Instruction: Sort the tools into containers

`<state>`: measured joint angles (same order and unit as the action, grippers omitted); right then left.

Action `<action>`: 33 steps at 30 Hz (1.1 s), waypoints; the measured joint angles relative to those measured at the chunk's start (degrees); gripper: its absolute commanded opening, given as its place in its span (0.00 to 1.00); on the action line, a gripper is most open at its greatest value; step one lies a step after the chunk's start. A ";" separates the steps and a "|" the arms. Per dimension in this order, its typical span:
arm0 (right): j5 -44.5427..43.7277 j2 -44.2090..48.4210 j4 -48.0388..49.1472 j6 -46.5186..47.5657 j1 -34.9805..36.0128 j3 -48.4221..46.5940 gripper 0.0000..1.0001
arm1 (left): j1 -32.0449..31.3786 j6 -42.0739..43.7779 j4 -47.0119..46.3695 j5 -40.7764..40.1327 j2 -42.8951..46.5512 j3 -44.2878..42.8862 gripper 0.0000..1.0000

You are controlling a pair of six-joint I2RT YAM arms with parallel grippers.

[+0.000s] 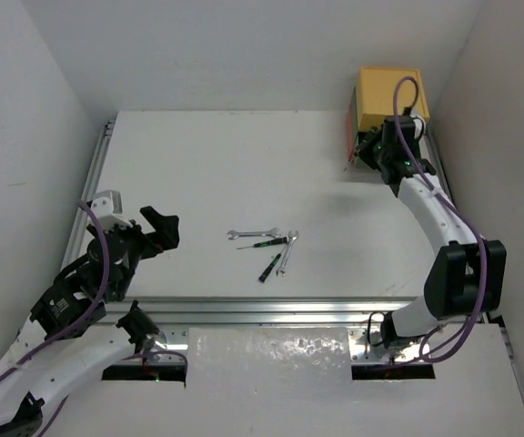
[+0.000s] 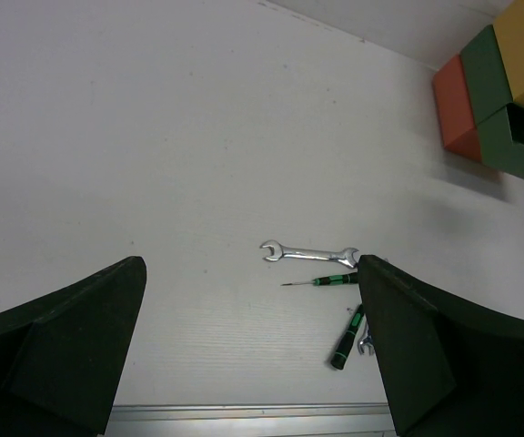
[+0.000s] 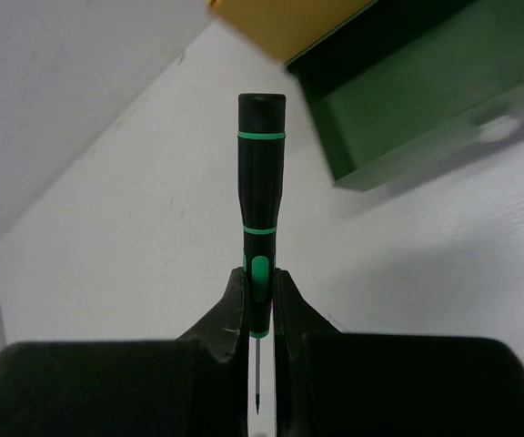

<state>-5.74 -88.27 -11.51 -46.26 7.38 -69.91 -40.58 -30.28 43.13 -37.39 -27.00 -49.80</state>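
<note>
Mostly bare white was seen on the worktop (image 1: pixel 198 164), with the containers stacked in its far corner, around 1 o'clock in the top view. The yellow drawer (image 1: pixel 389 91) was on top. The orange-red drawer (image 2: pixel 458 100) was made out from the left wrist and top views. The green drawer (image 3: pixel 408 127) was pulled open.

The right gripper (image 3: pixel 258 282) was moving just beside that stack, pinched tight on a thin black-green screwdriver (image 3: pixel 260 182). The tool's long axis ran straight 12-to-6 in the wrist view, with the handle cap at 12 and the tip down at 6 between the fingers. The open green drawer sat at about 1 to 2 o'clock from the handle, near but not touching. So probably only a short shift that way would be needed before letting go.

The left gripper (image 2: pixel 251 264) was spread wide with nothing in it, over at the 9 o'clock side. The leftovers lay at roughly 3 o'clock from it:
- one wrench (image 2: pixel 306 253)
- a second wrench (image 2: pixel 364 344), half hidden by a finger
- two loose screwdrivers (image 2: pixel 326 281)

The left arm was clearly the nearer one for those.
</note>
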 measured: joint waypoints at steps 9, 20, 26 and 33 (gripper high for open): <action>-11.34 -0.17 -1.64 -21.88 -4.50 0.24 0.00 | 0.00 -0.20 0.02 -0.13 1.09 0.00 1.00; -11.82 -8.68 -3.98 -31.69 -14.56 -5.22 0.01 | 0.00 -0.20 0.04 -0.46 1.20 0.00 1.00; -9.40 -11.30 -1.11 -31.98 -15.52 -5.31 0.33 | 0.00 -0.20 0.04 -0.52 1.20 0.00 1.00; -6.56 -12.87 2.56 -31.19 -15.54 -6.01 0.67 | 0.00 -0.22 0.04 -0.59 1.27 0.00 1.00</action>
<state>-12.29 -101.14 -8.95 -77.45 -8.16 -75.92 -40.58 -30.50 43.18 -37.98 -25.74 -49.80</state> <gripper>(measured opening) 0.606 0.996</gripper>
